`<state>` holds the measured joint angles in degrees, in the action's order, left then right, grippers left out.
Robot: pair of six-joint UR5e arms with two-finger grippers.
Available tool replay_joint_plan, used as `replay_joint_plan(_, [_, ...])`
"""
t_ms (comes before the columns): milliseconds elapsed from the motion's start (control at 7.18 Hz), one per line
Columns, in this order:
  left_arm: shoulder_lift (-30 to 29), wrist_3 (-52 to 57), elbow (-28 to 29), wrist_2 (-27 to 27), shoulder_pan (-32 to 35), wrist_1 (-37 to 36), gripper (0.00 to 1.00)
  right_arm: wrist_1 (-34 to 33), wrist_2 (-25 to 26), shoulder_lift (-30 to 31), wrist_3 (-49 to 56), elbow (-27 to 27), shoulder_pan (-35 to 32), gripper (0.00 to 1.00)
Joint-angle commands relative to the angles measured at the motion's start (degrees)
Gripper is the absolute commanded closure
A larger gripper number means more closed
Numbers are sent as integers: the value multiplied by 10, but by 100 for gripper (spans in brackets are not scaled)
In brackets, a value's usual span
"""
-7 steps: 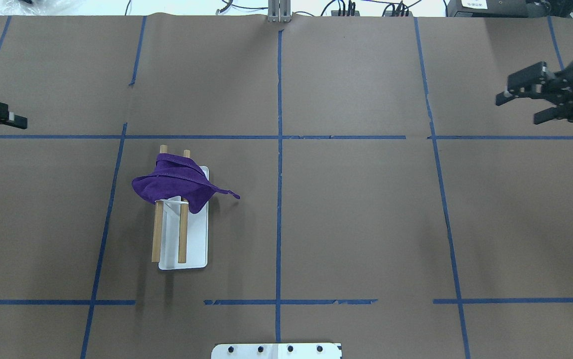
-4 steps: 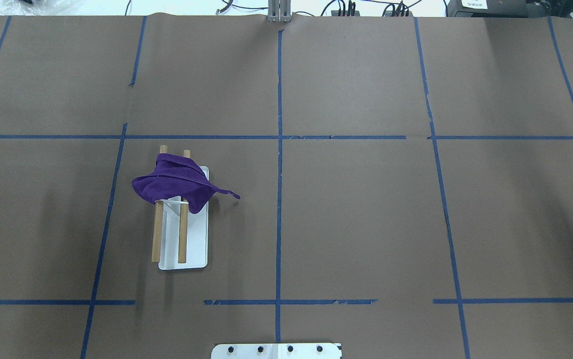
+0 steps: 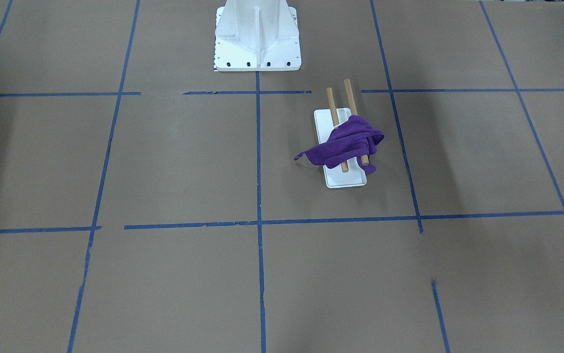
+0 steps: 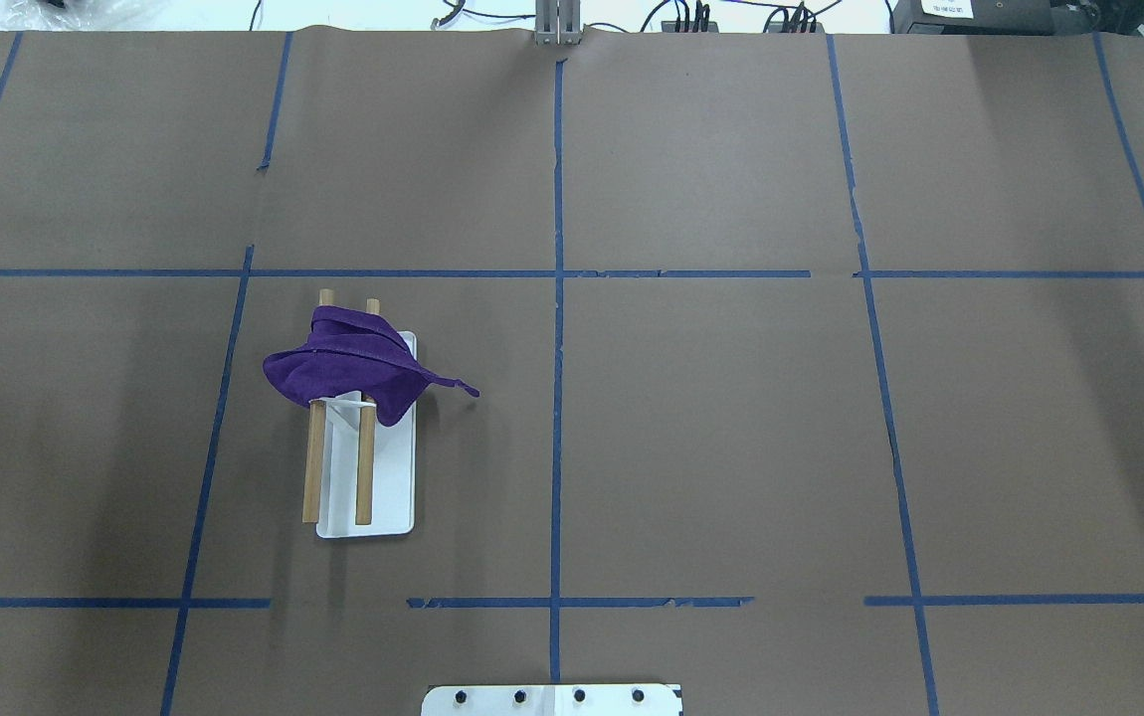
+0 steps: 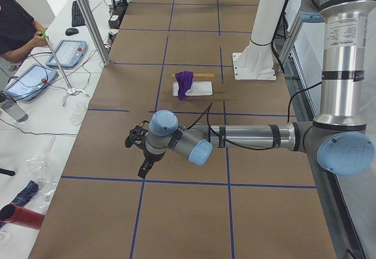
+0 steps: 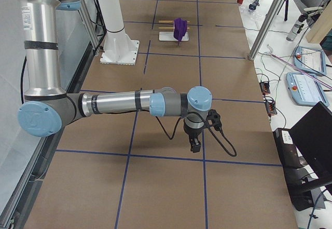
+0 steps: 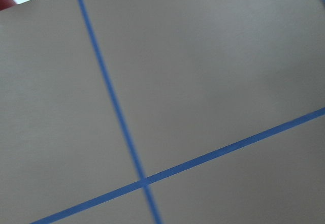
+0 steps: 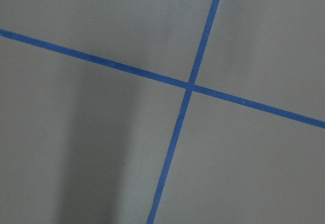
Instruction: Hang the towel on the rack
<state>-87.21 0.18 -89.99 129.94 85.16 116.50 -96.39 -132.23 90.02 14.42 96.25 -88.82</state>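
The purple towel (image 4: pixel 343 368) lies draped over the far ends of the rack's two wooden dowels (image 4: pixel 312 467), one corner trailing toward the table's middle. The rack's white base (image 4: pixel 393 487) stands left of centre. Towel (image 3: pixel 346 144) and rack base (image 3: pixel 346 179) also show in the front view, and the towel shows in both side views (image 5: pixel 184 83) (image 6: pixel 179 28). My left gripper (image 5: pixel 138 153) shows only in the left side view, far from the rack. My right gripper (image 6: pixel 202 133) shows only in the right side view, also far off. I cannot tell whether either is open or shut.
The white robot pedestal (image 3: pixel 257 34) stands at the table's near middle (image 4: pixel 552 699). Blue tape lines cross the brown table cover (image 4: pixel 731 418). An operator (image 5: pixel 14 27) and control tablets (image 5: pixel 66 53) are beside the table's far side.
Both grippers have left the overhead view, the left one off the left edge, the right one off the right edge. The towel and rack have not moved.
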Motion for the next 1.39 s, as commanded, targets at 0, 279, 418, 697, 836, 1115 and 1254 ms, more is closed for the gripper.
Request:
replay_joint_plan(0, [9,12,-18,91,8,-110,0,-6,-7,8,10,-5,-2,0])
replay_joint_plan(279, [-3,15,-71,88,7,-258,0,-5,-9,8,4,-9,-2,0])
replay_joint_plan(418, [-2,15,-85,86,9,-273,0,-5,-10,9,3,-9,-2,0])
replay_joint_plan(697, [1,36,-85,68,9,-278,0,-1,-1,9,3,-10,-1,0])
replay_joint_plan(836, [-1,53,-84,41,9,-282,0,-1,0,9,4,-10,-1,0])
replay_joint_plan(1115, [10,49,-91,48,10,-278,0,0,-1,7,2,-11,-1,0])
replay_joint_plan(1254, [11,52,-92,49,10,-275,0,0,-3,8,2,-8,-2,0])
